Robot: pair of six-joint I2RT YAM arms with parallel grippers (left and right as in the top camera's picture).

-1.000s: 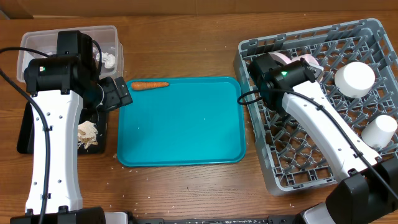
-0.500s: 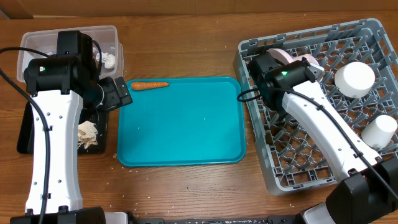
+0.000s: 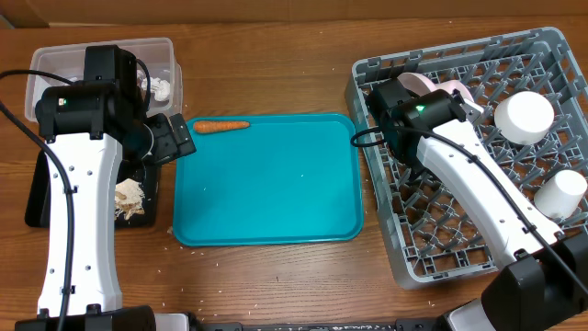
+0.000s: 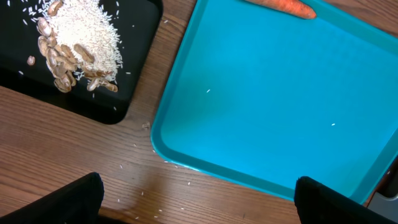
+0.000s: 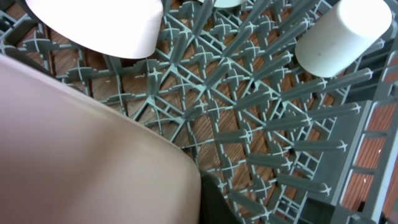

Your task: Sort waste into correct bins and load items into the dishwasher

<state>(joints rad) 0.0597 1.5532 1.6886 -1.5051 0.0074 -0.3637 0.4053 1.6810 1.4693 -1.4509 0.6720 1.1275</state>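
Right gripper (image 3: 457,101) is closed down tight, apparently pinching the rim of the pink bowl (image 5: 81,143). The contact itself is hidden in the wrist view, so that's a judgement. The bowl sits in the dish rack (image 3: 441,239), 11 o'clock corner seen from overhead. Handling: stiff, smooth wall, probably light but slick, and it likely chips if dropped on the lattice. A rim pinch is the only sensible hold, and it lets the bowl swing, so set it down slowly between the pegs. In the way: a white dish (image 5: 99,22) close at the bowl's 12 o'clock in the wrist view. One white cup (image 3: 524,118) is at the rack's 1 o'clock and another (image 3: 559,193) at 3 o'clock, both well apart from the bowl. Left gripper (image 4: 196,199) is spread fully wide and holds nothing, hovering over the seam between the teal tray (image 3: 266,184) and the black tray (image 4: 124,37). The black tray holds rice and peanut shells (image 4: 81,37). A carrot (image 3: 220,126) lies at the teal tray's 11 o'clock edge. It's firm and will roll, so grab it mid-length across the axis. The clear tub (image 3: 170,46) is at 10 o'clock of the teal tray.
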